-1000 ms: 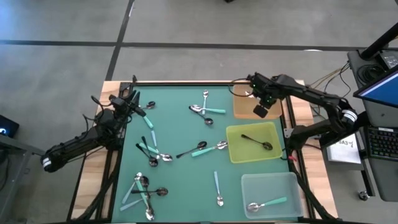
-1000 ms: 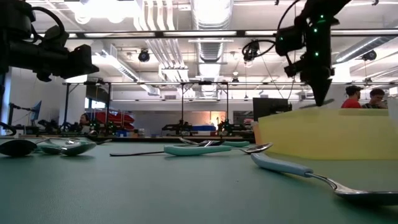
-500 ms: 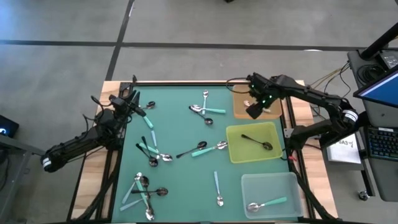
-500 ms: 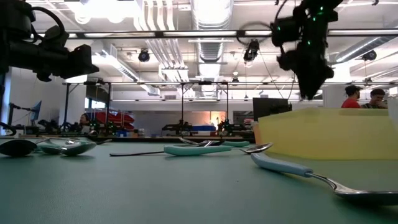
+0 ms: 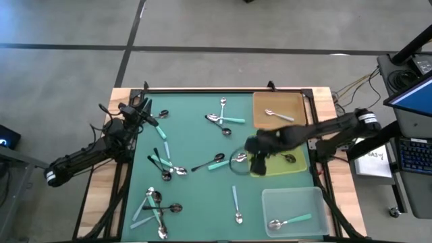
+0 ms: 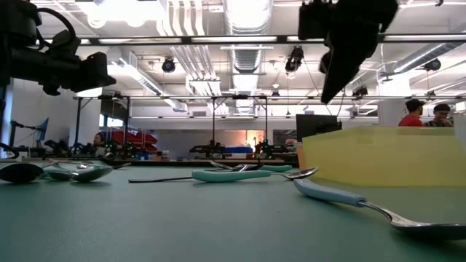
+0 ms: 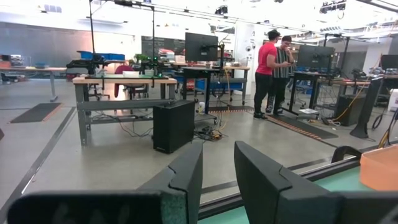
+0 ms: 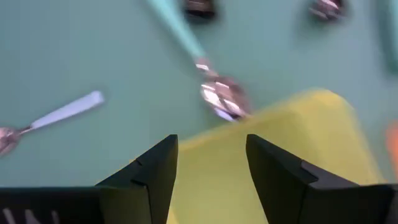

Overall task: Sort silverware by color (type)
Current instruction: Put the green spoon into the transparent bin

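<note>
Spoons lie scattered on the green mat [image 5: 196, 142]: a teal-handled one [image 5: 223, 162] beside a black one [image 5: 202, 165] at the centre, more in groups at the far centre [image 5: 223, 119], left [image 5: 163, 166] and near left [image 5: 155, 205]. A silver spoon [image 5: 277, 115] lies in the brown tray [image 5: 293, 101]. A black spoon [image 5: 280, 155] lies in the yellow tray [image 5: 297, 140]. A teal-handled spoon [image 5: 291, 221] lies in the clear tray [image 5: 297, 197]. My right gripper [image 8: 211, 146] hangs open and slanting down above the yellow tray's left edge. My left gripper [image 7: 217, 177] waits open at the far left corner.
The three trays stand in a row along the mat's right side. A black frame [image 5: 202, 90] borders the mat. One light-blue-handled spoon [image 5: 235, 202] lies alone near the front. People stand in the room beyond the table [image 7: 273, 68].
My right gripper has swung from above the brown tray toward the table's near edge and left, turning as it went, to the yellow tray's left edge. A silver spoon now lies in the brown tray where the gripper was.
</note>
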You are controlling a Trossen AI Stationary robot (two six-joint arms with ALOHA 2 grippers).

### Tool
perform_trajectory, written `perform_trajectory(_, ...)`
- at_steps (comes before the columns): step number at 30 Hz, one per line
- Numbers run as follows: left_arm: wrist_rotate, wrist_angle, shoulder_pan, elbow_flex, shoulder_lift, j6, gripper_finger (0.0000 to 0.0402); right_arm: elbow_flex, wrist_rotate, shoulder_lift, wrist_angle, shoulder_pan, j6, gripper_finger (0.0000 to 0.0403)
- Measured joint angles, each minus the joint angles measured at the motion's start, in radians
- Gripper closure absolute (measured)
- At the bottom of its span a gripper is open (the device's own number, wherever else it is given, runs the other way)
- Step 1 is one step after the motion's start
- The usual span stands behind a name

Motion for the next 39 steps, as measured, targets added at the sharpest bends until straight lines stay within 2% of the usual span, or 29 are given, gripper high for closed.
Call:
perform_trajectory(3, 0.000, 0.000, 0.000, 0.000, 0.000, 0.000, 0.0325, 0.001, 0.002, 0.067, 0.106, 0.043, -0.050, 0.0220)
perform_trajectory(7, 0.000, 0.000, 0.000, 0.000, 0.000, 0.000, 0.0325, 0.003, 0.006, 0.154, 0.217, 0.041, -0.075, 0.0224)
perform_trajectory(17, 0.000, 0.000, 0.000, 0.000, 0.000, 0.000, 0.0325, 0.112, 0.002, 0.339, 0.206, -0.007, -0.203, 0.0230)
perform_trajectory(33, 0.000, 0.000, 0.000, 0.000, 0.001, 0.000, 0.0325, 0.147, -0.003, 0.479, 0.195, -0.088, -0.288, 0.0232)
perform_trajectory(36, 0.000, 0.000, 0.000, 0.000, 0.001, 0.000, 0.0325, 0.148, -0.007, 0.484, 0.194, -0.098, -0.287, 0.0244)
perform_trajectory(39, 0.000, 0.000, 0.000, 0.000, 0.001, 0.000, 0.0325, 0.149, -0.022, 0.486, 0.191, -0.102, -0.286, 0.0274)
